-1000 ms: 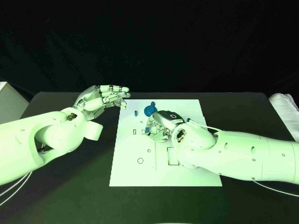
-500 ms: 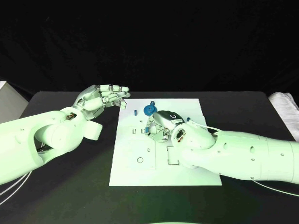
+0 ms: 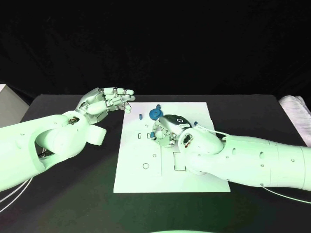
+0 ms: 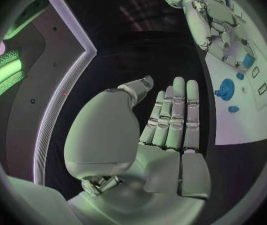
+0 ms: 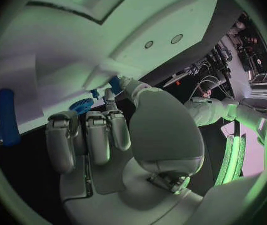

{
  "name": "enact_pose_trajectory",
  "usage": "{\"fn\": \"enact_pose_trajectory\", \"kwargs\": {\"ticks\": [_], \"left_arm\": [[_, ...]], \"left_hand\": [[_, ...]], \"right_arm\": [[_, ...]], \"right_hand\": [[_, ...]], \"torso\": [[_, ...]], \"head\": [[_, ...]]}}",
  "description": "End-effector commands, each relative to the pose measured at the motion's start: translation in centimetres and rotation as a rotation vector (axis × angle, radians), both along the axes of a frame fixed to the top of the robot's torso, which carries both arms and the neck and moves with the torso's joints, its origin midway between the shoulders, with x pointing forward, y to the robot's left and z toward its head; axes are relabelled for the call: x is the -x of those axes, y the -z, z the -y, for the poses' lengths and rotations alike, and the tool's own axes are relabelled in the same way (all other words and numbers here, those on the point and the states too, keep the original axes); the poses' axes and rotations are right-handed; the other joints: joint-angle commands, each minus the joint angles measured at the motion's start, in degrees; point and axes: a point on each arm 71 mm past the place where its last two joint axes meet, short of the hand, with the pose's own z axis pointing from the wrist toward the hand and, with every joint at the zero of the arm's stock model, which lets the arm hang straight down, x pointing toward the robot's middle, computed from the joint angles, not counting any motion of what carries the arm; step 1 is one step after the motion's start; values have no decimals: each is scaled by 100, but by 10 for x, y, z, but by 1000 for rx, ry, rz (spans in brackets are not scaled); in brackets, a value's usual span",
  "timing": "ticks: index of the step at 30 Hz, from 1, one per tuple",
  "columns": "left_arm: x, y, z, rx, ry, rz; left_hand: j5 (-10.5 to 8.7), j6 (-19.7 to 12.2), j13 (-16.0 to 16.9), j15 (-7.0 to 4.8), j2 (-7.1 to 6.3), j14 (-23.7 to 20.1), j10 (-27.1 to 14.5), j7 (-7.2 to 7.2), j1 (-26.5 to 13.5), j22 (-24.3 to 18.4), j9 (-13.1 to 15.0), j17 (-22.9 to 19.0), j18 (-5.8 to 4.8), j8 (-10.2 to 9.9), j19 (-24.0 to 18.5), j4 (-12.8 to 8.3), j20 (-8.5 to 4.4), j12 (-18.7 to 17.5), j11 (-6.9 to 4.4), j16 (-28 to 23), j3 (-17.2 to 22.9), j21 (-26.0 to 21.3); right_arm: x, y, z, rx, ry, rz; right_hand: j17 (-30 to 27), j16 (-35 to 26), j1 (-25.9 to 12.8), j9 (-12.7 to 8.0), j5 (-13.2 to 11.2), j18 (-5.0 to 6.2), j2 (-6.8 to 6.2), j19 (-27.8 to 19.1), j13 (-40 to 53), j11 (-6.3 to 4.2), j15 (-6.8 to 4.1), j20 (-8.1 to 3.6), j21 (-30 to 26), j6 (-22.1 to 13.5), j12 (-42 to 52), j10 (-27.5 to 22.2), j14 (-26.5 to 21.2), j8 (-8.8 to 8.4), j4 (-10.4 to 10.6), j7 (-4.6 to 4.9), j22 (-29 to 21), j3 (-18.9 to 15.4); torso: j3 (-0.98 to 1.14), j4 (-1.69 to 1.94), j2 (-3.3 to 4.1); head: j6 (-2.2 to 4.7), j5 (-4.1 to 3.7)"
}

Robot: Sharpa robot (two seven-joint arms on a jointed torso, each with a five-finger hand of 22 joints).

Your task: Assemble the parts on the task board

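- The left hand (image 3: 108,101), silver and many-fingered, hangs over the black table (image 3: 71,184) just off the far left corner of the white rectangular task board (image 3: 145,150); its fingers are stretched out side by side with the thumb apart, and it holds nothing (image 4: 165,130).
- The right hand (image 3: 171,130) is low over the middle of the board, palm down, fingers curled towards the surface. It grips a small blue block between its fingertips.
- In the right wrist view the fingers (image 5: 90,135) are bent beside a blue toothed gear (image 5: 81,106) and a long blue bar (image 5: 6,116).
- A round blue gear-shaped part (image 3: 155,114) lies on the far end of the board, just beyond the right hand and apart from the left.
- The small blue block is held at the right hand's fingertips.
- A ribbed white bundle (image 3: 302,121) lies at the table's right edge, well apart from the board.
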Motion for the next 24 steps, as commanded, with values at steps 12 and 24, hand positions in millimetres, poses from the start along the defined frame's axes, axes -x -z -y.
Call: {"fn": "enact_pose_trajectory", "kwargs": {"ticks": [12,24], "left_arm": [[0,0,2,3,23,7],[0,0,2,2,22,7]], "left_hand": [[14,-24,7,-2,12,-56,-41,5,-60,2,9,5,74,-32,-52,9,1,7,-12,26,-11,25],[14,-26,7,-2,14,-61,-43,4,-57,1,11,7,74,-33,-55,7,2,8,-12,28,-10,27]], "right_arm": [[0,1,-1,15,-12,4],[1,1,0,17,-11,5]], "right_hand": [[1307,-35,-19,-28,-51,-38,-104,600,1025,60,54,69,25,-83,-85,135,552,-78,7,24,1510,-65],[1318,-32,115,-1,-83,-38,63,600,1067,15,26,66,25,143,-28,179,554,30,-75,-35,1510,79]], "torso": [[-3,4,-2],[1,1,-1]], "head": [[-14,-24],[-17,-31]]}}
